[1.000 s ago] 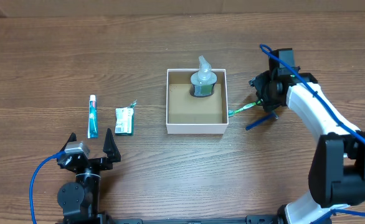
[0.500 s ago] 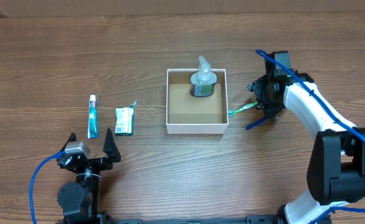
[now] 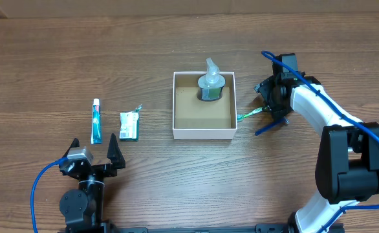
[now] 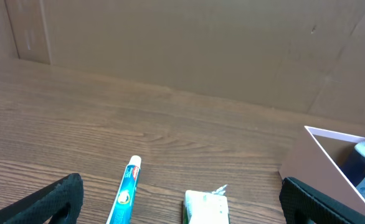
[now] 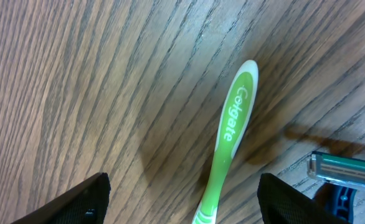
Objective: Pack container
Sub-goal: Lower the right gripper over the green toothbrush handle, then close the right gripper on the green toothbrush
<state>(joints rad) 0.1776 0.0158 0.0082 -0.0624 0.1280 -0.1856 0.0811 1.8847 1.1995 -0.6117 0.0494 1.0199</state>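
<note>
The container, a square white-walled box with a brown bottom, sits mid-table and holds a clear bottle at its far side. Just right of it lie a green toothbrush and a blue razor. My right gripper hovers over them, open. In the right wrist view the toothbrush lies between the spread fingers of the right gripper, untouched, with the razor at the right. My left gripper stands open near the front left, empty.
A blue toothpaste tube and a green-and-white packet lie side by side at the left, just ahead of the left gripper. The left wrist view shows the tube, packet and container wall.
The right gripper has lowered a little toward the toothbrush and razor, its jaws spreading wider. The left arm and all objects are unmoved.
</note>
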